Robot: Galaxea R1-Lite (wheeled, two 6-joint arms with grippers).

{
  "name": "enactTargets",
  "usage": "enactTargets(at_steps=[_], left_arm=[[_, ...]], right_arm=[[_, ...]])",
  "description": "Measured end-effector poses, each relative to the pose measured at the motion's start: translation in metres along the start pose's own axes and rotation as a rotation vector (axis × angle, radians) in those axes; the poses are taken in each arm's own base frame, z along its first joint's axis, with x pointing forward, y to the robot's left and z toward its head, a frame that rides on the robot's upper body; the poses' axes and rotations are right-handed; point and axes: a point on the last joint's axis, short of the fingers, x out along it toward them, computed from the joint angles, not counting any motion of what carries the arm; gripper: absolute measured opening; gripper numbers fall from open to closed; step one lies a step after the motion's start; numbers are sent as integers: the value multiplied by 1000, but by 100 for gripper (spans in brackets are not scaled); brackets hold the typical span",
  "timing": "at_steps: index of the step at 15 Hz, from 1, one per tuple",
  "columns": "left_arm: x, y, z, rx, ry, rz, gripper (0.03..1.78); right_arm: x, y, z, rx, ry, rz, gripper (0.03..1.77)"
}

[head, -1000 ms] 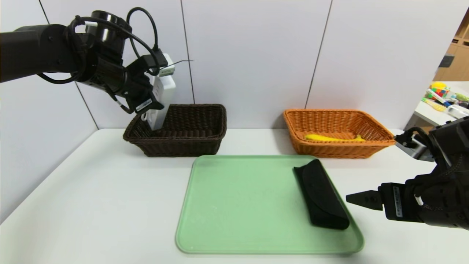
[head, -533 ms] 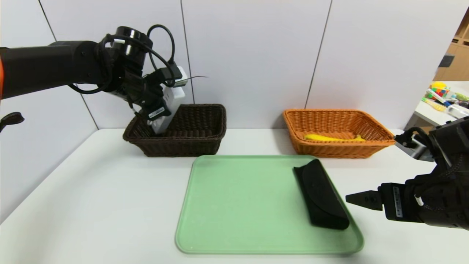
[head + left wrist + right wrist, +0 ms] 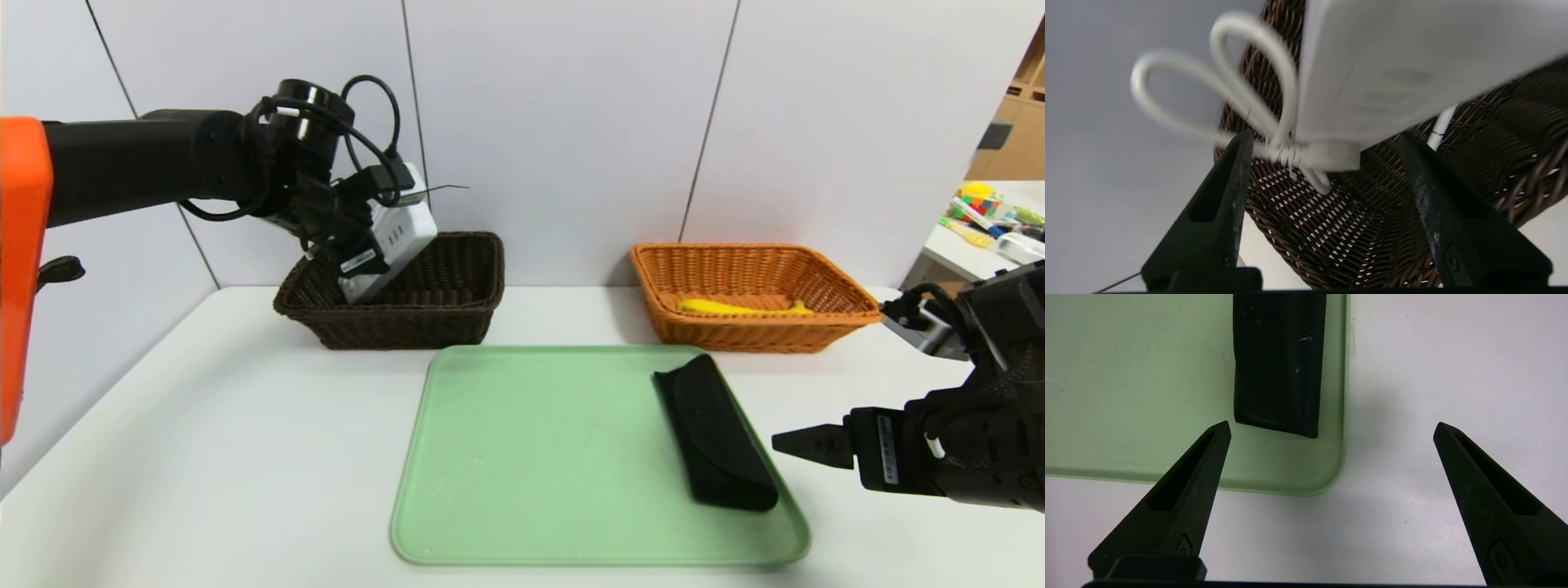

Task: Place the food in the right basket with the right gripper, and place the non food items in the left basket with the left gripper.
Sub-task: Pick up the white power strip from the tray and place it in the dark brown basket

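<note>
The white power strip [image 3: 398, 234] leans tilted over the dark brown left basket [image 3: 408, 322], lower end inside it. My left gripper [image 3: 357, 263] hangs over that basket's near-left corner. In the left wrist view my left gripper [image 3: 1323, 141] is open; the power strip [image 3: 1412, 61] and its looped cable [image 3: 1216, 81] lie blurred just past the tips, above the basket [image 3: 1331, 237]. A black case [image 3: 718, 433] lies on the green tray [image 3: 531, 457]. My right gripper [image 3: 804, 445] hovers open beside the tray's near-right corner, empty. A yellow banana [image 3: 739, 308] lies in the orange right basket [image 3: 759, 335].
Both baskets stand against the back wall. In the right wrist view the black case [image 3: 1278, 363] sits near the tray's [image 3: 1126, 396] corner, ahead of my right gripper [image 3: 1331, 428] over bare white table. A side table with toys [image 3: 988, 212] is far right.
My left arm moved right and down over the left basket. The power strip tipped from upright to leaning right, and the left jaws opened and let it go. The right arm stayed still.
</note>
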Motion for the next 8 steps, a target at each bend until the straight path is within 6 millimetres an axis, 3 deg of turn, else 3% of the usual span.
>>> enactTargets(at_steps=[8], left_arm=[[-2, 2, 1, -3, -10, 15, 154]], right_arm=[[0, 0, 0, 0, -1, 1, 171]])
